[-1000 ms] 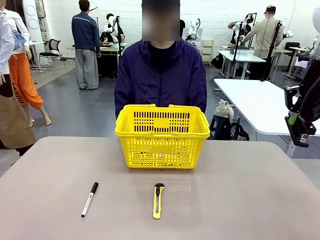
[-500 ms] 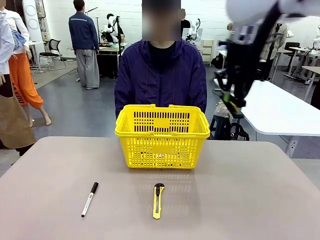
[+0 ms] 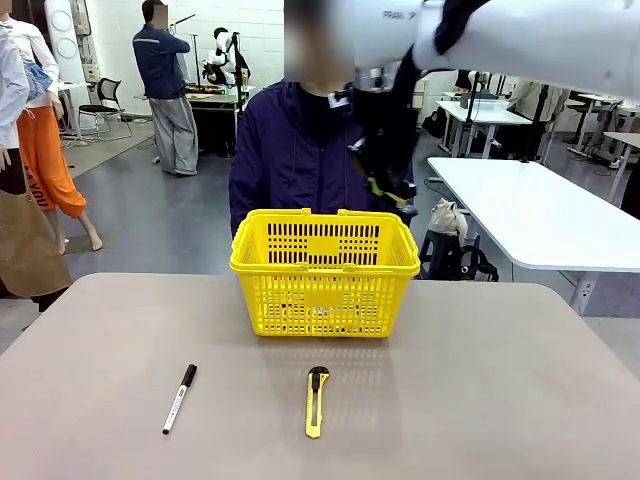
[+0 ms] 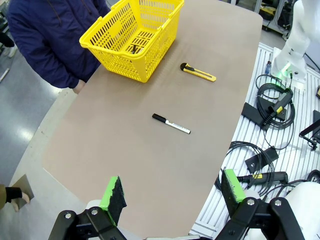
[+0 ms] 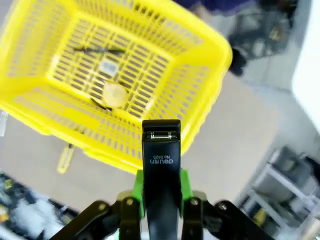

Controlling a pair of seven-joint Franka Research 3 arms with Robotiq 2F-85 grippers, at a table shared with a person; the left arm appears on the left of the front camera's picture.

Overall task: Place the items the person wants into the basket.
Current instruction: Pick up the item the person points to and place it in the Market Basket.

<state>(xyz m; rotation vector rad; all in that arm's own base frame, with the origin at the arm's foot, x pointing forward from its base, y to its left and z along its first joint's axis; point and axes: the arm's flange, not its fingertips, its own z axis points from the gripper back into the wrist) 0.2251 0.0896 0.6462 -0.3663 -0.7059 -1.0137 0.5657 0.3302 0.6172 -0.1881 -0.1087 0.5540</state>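
The right arm reaches way across from the right side, stretched out high over the table so its wrist hangs above the back right corner of the yellow basket [image 3: 324,272], right in front of the person [image 3: 320,160] in the navy jacket. The right gripper [image 3: 385,190] points down toward the basket, a bit blurred in the front view. From the wrist camera you can see it much better: the green pads [image 5: 184,182] are clamped tight on a black stapler [image 5: 161,170], which sticks out past the fingertips over the basket's near rim [image 5: 150,157].

Down inside the basket there's the round yellow tape measure [image 5: 114,94] lying on the floor grid, and a slim black pen [image 5: 99,50] lying farther back along the bottom.

The basket sits at the far middle of the table [image 3: 500,400], just in front of the person. On the near side, the marker [image 3: 180,397] with the black cap lies to the left and the yellow utility knife [image 3: 316,401] lies near the middle, well apart from each other.

The left gripper [image 4: 172,192] is parked up high off the table's edge, looking down the table's length, jaws spread wide with nothing between them.
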